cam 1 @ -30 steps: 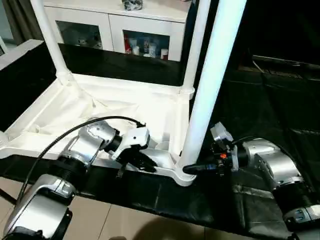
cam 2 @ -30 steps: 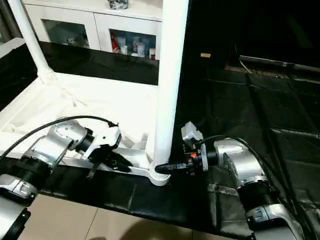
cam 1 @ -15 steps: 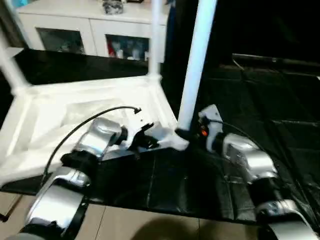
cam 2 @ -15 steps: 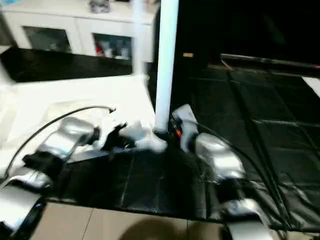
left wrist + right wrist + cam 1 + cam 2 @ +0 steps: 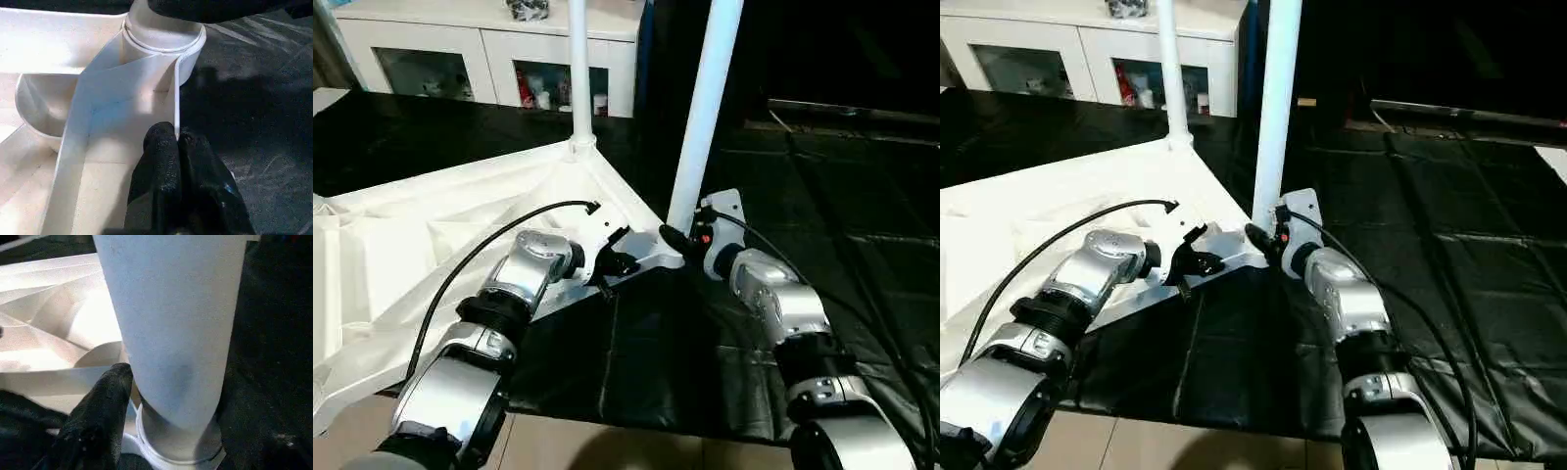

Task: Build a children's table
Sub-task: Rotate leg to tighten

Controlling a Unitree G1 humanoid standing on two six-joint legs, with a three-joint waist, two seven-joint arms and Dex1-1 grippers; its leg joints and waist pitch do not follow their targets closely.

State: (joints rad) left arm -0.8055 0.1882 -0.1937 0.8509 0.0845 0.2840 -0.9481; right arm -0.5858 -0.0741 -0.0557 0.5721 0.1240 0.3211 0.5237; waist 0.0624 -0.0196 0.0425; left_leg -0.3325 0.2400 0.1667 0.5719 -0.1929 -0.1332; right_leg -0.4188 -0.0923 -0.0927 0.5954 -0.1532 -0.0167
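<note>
Table top lies upside down on the black sheet, its near corner between the two grippers. Left gripper has its fingers pressed together on the thin rim beside the corner socket. Right gripper stands slightly open beside the foot of the upright leg in that socket; a second leg rises beyond.

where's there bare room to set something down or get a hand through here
Free: the black mat right of the near leg, and the mat strip in front of the tabletop. Crowded: the near corner, where the left gripper pinches the rim and the right gripper sits at that leg's base.
</note>
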